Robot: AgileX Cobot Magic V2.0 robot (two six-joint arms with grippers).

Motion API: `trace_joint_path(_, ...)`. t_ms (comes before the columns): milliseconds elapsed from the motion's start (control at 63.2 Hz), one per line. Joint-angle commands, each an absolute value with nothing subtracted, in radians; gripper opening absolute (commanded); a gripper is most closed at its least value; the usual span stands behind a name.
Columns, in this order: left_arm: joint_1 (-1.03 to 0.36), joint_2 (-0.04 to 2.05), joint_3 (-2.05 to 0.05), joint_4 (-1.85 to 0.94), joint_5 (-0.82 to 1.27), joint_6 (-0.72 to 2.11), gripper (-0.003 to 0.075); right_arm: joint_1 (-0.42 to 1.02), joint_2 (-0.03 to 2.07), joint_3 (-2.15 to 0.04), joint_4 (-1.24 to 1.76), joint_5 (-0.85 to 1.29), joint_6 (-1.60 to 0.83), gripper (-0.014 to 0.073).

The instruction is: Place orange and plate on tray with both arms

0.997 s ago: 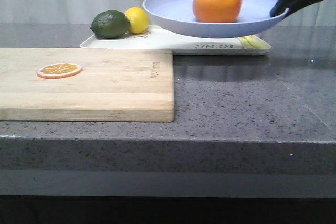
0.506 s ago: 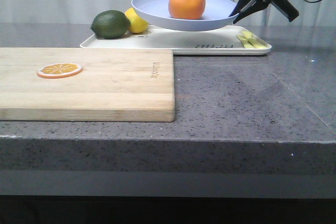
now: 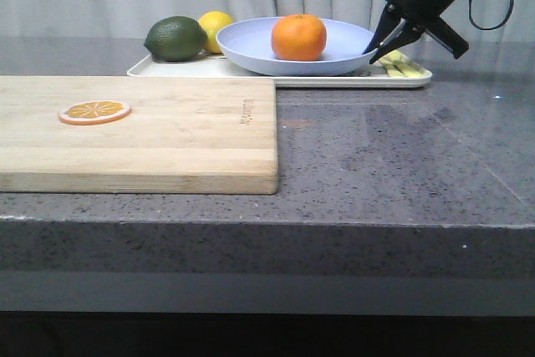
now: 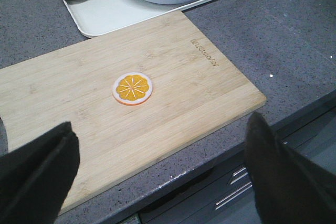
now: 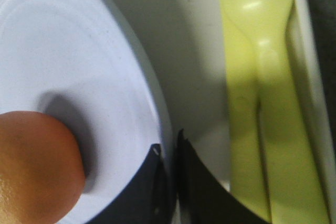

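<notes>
The wooden cutting board (image 3: 138, 131) lies in front of the tray (image 3: 167, 68), well apart from my work. On the tray sits the plate (image 3: 251, 49), the orange (image 3: 298, 37) in its middle. My right claw (image 3: 376, 52) pinches the plate's rim nearest the yellow spoon (image 5: 257, 77), arm slanting down from above. If I open while dragging sideways, the plate may skid and roll the orange. My left claw (image 4: 157, 177) hangs spread wide, empty, over the board.
</notes>
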State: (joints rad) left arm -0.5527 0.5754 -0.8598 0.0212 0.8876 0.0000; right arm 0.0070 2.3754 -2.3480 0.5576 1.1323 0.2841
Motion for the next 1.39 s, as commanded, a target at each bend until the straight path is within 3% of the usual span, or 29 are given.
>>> trace_joint_path(0, -0.552, 0.579, -0.883, 0.015, 0.811, -0.009, 0.0621, 0.007, 2.297, -2.388, 0.605, 1.114, 0.289, -0.0017)
trace_joint_path(301, -0.552, 0.579, -0.883, 0.015, 0.811, -0.009, 0.0621, 0.007, 2.296, -2.388, 0.605, 1.112, 0.289, 0.0260)
trace_joint_path(854, -0.552, 0.579, -0.883, 0.015, 0.811, -0.009, 0.0621, 0.007, 2.085, -2.388, 0.492, 1.144, 0.287, 0.0259)
trace_joint_path(1155, -0.552, 0.579, -0.883, 0.015, 0.811, -0.009, 0.0621, 0.009, 1.848, -2.375, 0.315, 1.334, 0.180, 0.0259)
trace_joint_path(1377, -0.552, 0.579, -0.883, 0.015, 0.811, -0.009, 0.0621, 0.018, 1.596, -2.088, 0.289, 1.285, 0.029, 0.0259)
